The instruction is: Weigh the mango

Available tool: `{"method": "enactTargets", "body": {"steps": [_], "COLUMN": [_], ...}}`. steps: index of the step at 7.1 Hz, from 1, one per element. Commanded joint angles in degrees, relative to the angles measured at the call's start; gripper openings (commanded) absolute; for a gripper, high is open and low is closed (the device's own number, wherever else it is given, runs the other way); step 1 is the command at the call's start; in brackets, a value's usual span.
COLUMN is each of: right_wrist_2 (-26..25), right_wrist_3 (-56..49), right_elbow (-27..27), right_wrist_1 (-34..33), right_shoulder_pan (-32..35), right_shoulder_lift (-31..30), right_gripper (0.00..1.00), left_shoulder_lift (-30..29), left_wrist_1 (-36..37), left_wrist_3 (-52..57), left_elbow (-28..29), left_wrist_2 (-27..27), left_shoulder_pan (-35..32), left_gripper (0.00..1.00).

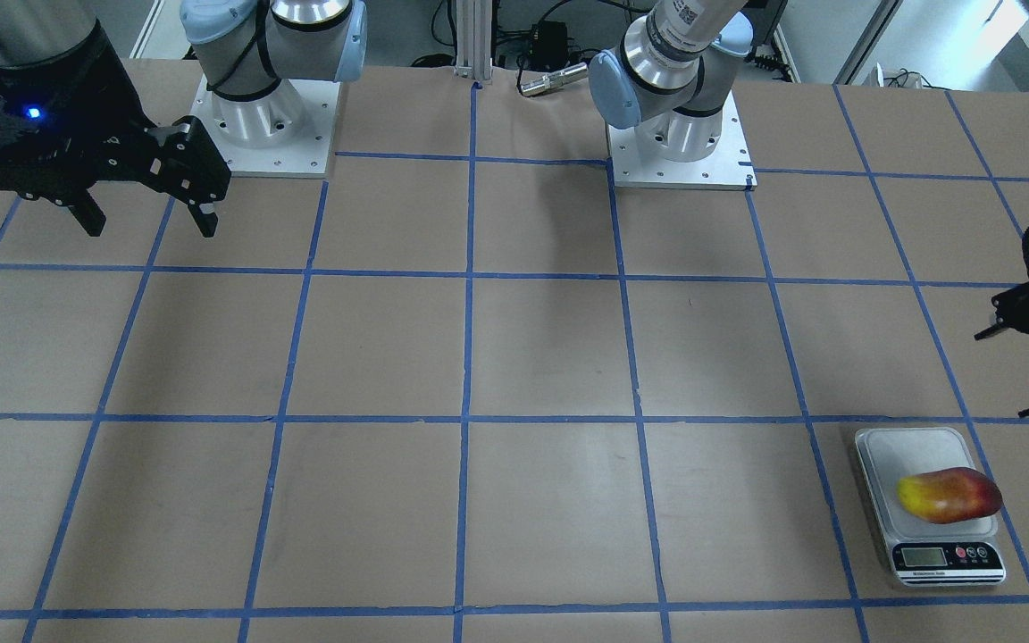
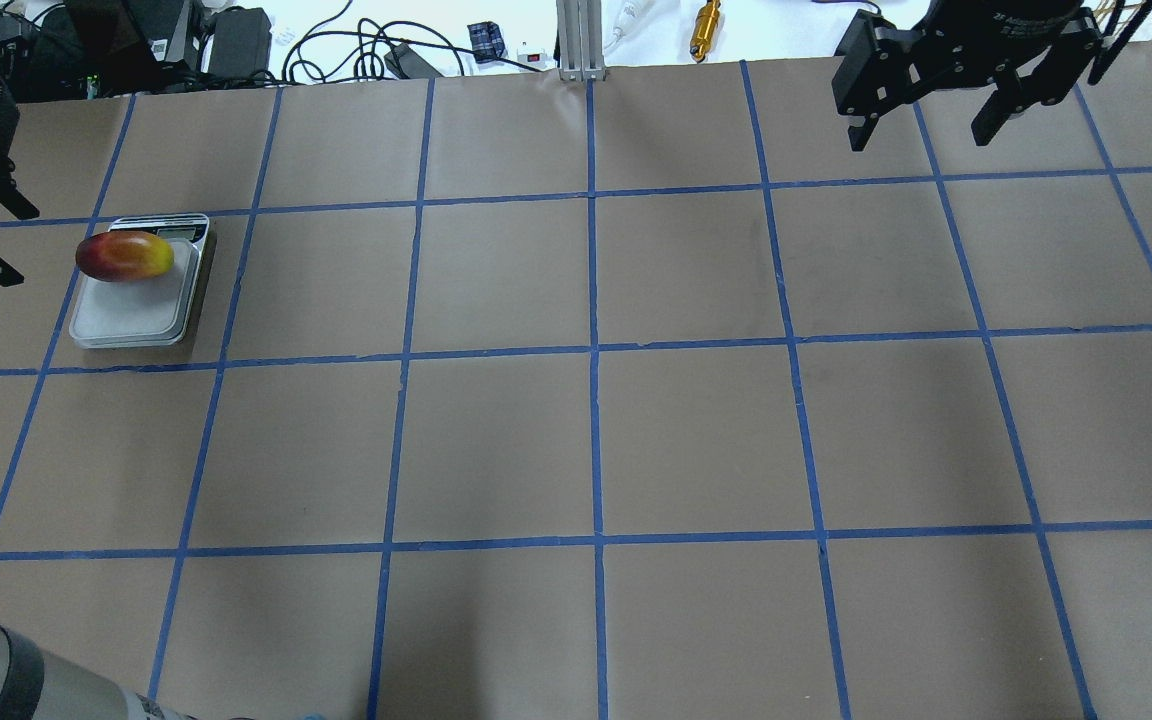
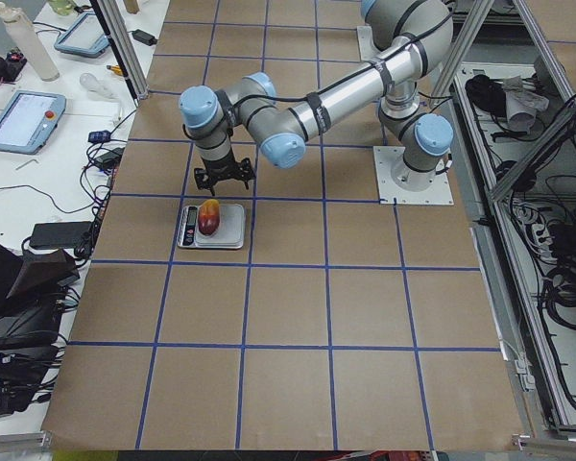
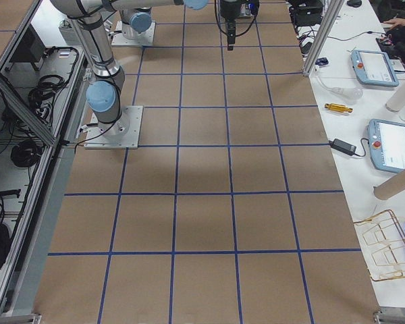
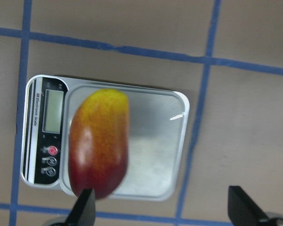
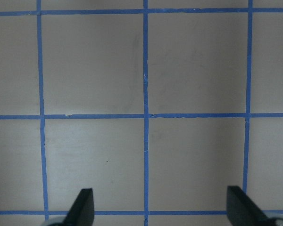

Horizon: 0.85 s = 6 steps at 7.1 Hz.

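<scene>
The mango (image 5: 99, 143) lies on the kitchen scale (image 5: 155, 141), near the desk's (image 2: 596, 440) far edge, robot's left. The left tool (image 5: 162, 209) and right tool (image 6: 158, 207) are spread wide, empty. The fruit is judged smooth, slippery and bruisable; its middle is best gripped gently.

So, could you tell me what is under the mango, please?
The scale: the mango lies on its silver plate, near the display. The patch of plate directly beneath the fruit is covered.

Yellow-to-red mango (image 5: 99, 143), silver scale (image 5: 153, 141) with black panel, brown table (image 2: 596, 440), blue grid lines
</scene>
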Motion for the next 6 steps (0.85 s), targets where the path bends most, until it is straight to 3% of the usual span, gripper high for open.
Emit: {"method": "enactTargets", "body": {"steps": [1,4,6], "right_wrist_2": [0.03,0.03,0.03], "right_wrist_3": [0.00,0.00,0.00], "right_elbow": [0.00,0.00,0.00], "right_wrist_1": [0.00,0.00,0.00], "right_shoulder_pan": [-0.06,0.03,0.03], "right_shoulder_lift": [0.02,-0.07,-0.07], "right_gripper": [1.00,1.00,1.00], "left_shoulder_lift": [9.51,19.98,21.34], "left_wrist_1": [-13.30,-14.59,-13.37], "left_wrist_3": [-13.10,-28.47,-47.49], "left_elbow": [-1.04,-9.11,-9.58], "left_wrist_2": [-0.25,-0.79,-0.61], "left_shoulder_pan": [-0.41,-1.20,-6.61], "left_gripper": [1.00,1.00,1.00]}}
